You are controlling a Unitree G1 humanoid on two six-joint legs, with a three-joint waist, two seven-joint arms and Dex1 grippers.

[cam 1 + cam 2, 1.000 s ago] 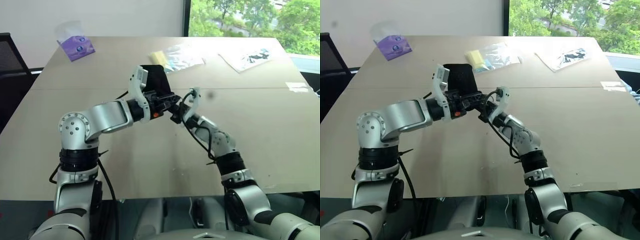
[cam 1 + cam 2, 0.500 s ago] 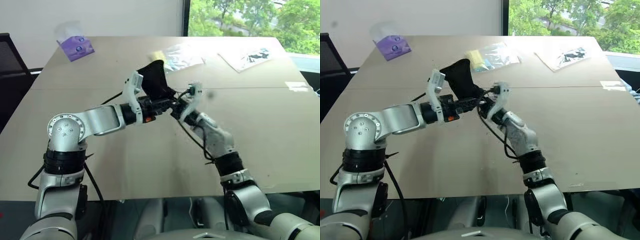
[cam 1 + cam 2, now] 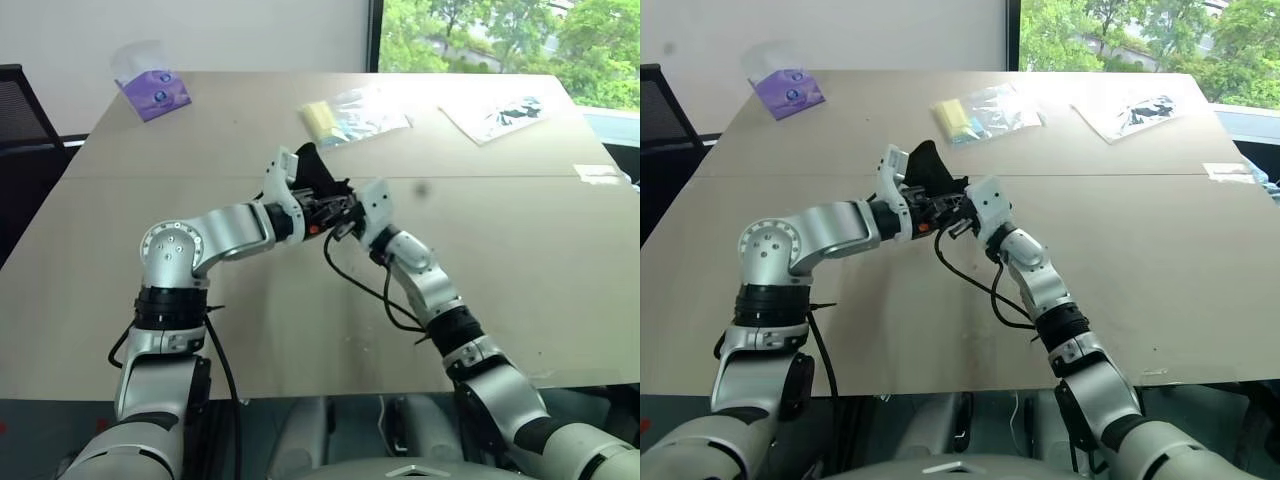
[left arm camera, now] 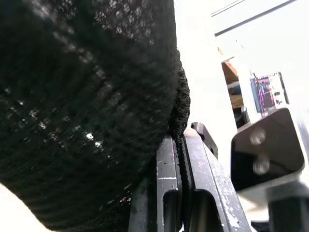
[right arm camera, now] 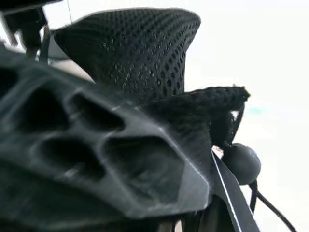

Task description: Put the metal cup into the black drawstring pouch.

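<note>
Above the middle of the table, the black drawstring pouch (image 3: 312, 172) hangs between my two grippers. My left gripper (image 3: 333, 206) is shut on the edge of its mesh fabric (image 4: 87, 96), pinched between the two black fingers (image 4: 166, 193). My right gripper (image 3: 347, 210) faces the left one and is shut on another fold of the pouch (image 5: 140, 53). The cord's round bead (image 5: 241, 163) dangles beside that fold. The metal cup is hidden.
On the tan table (image 3: 250, 330), a purple tissue pack (image 3: 152, 92) lies far left. A clear bag with a yellow item (image 3: 345, 115) sits just behind the pouch, and another plastic packet (image 3: 495, 112) is far right. A black chair (image 3: 20, 110) stands at the left.
The pouch has come down from standing tall above the grippers to a lower, crumpled bunch. My left hand moved to the right and down, and my right wrist rolled over.
</note>
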